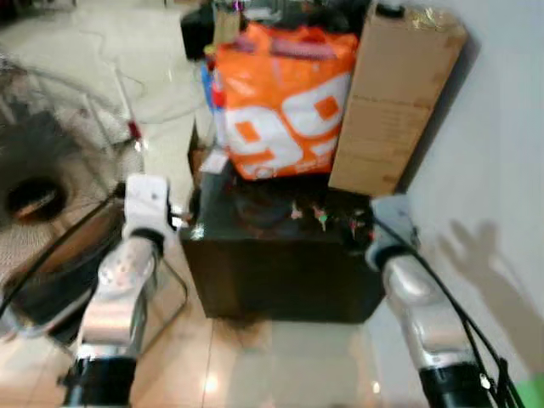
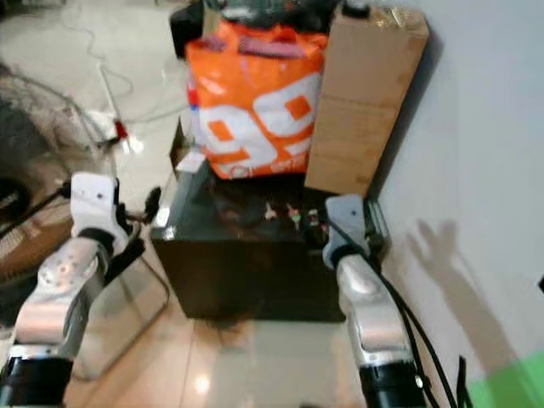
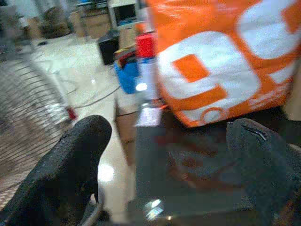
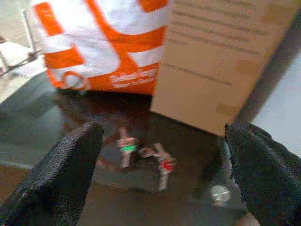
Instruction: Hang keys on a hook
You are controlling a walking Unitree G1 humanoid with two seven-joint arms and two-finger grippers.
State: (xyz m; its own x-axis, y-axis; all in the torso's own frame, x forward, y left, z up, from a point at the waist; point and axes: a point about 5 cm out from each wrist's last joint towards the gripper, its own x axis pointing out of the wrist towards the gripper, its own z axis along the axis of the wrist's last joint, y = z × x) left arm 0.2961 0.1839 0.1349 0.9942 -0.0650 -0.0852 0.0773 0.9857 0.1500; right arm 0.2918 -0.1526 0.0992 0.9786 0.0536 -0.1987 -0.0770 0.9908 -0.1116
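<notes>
We've got both arms stretched fwd: right gripper (image 4: 160,174) fingers spread wide, hovering just short of the keys (image 4: 143,155) on the dark table (image 1: 280,255). Left gripper (image 3: 164,188) also wide open, empty, at the table's left edge near the orange bag (image 1: 285,102).

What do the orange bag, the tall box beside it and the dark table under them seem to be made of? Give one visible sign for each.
Orange bag: probably woven or laminated plastic, since its printed surface is glossy and creased.
Tall box: corrugated cardboard, matte brown with flat panels and faint printed lines.
Dark table: likely lacquered wood or glass-topped, as its top mirrors the bag and light; blur leaves this open.
</notes>
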